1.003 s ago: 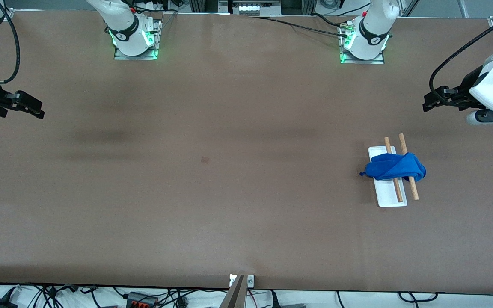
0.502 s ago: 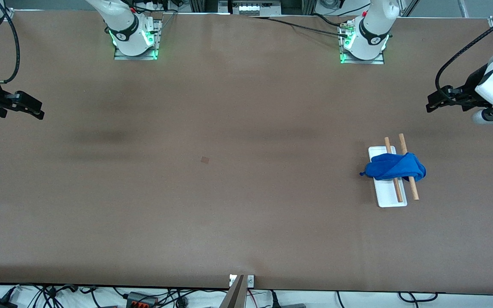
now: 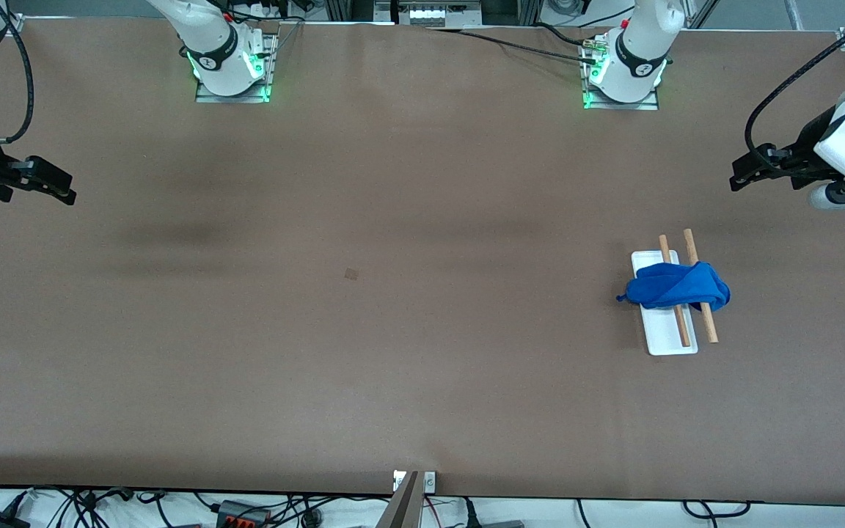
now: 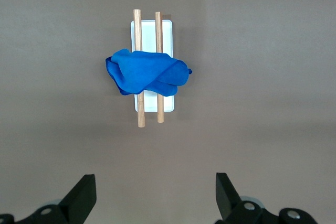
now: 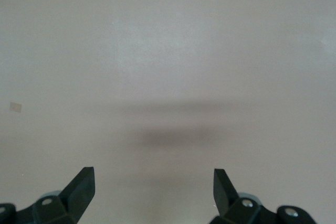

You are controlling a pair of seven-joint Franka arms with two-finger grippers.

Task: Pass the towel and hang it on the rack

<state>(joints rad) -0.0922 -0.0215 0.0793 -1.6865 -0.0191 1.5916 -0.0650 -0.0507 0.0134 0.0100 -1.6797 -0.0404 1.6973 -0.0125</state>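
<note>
Front view shows the wide brown table [image 3: 393,352] filling almost the whole picture, with the two white arm bases standing along its upper edge. Both arms reach out to the table's ends and hang in the air there.

At the left arm's end, the left gripper [image 3: 741,174], black on a white wrist, is up over bare table, apart from the rack; in the left wrist view its two dark fingers [image 4: 80,199] stand wide apart with nothing between them [image 4: 152,200]. At the right arm's end, the right gripper [image 3: 63,189] is up over bare table as well, and the right wrist view shows its black fingers [image 5: 79,190] spread just as wide and empty [image 5: 153,190].

The small rack with a flat white rectangular base and two parallel light-brown wooden rods [image 3: 670,334] stands toward the left arm's end of the table, nearer to the front camera than the left arm's base. It also shows in the left wrist view [image 4: 155,35].

The bright royal-blue soft cloth towel [image 3: 675,287] lies crumpled across both rods at about their middle, its ends drooping past each rod, with a tiny loop sticking out at one corner. The left wrist view shows it draped the same way [image 4: 147,72].

A tiny darker square mark [image 3: 351,274] sits on the table near its middle.
</note>
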